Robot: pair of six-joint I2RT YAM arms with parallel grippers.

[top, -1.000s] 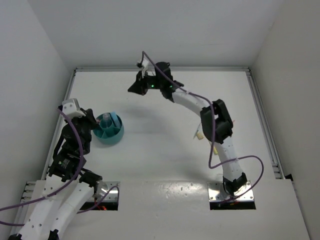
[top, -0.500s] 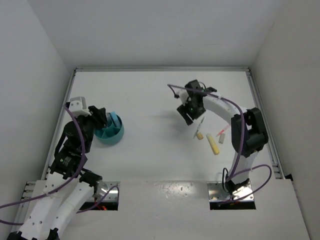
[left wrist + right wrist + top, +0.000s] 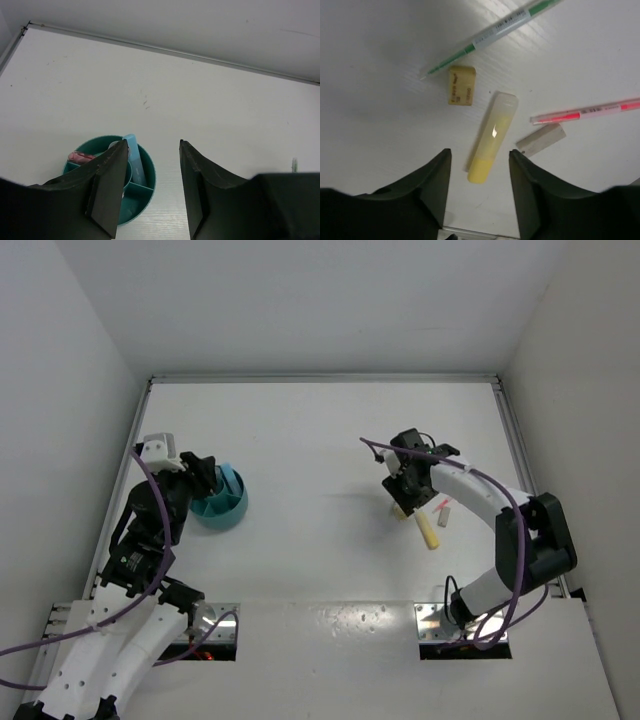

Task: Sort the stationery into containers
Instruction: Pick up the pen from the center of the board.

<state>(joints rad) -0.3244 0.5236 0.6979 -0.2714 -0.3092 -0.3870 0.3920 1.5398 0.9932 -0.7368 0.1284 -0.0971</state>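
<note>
The teal container (image 3: 222,504) stands at the left of the table. A light blue marker (image 3: 132,159) leans in one compartment and something pink (image 3: 79,156) lies in another. My left gripper (image 3: 203,476) (image 3: 151,143) hangs open and empty over the container's rim (image 3: 150,172). At the right my right gripper (image 3: 405,486) (image 3: 480,151) is open above a yellow marker (image 3: 492,134) (image 3: 428,531), which lies on the table between the fingers' line, untouched. Around it lie a green pen (image 3: 495,30), a pink pen (image 3: 590,111), a tan eraser (image 3: 461,86) and a small grey flat piece (image 3: 541,139).
White walls close the table at the back and both sides, with a rail (image 3: 525,470) along the right edge. The arm bases sit on plates (image 3: 462,625) at the near edge.
The right arm swung from the far middle of the table to over the loose stationery at the right, and its jaws opened. The left gripper's jaws opened by the container.
</note>
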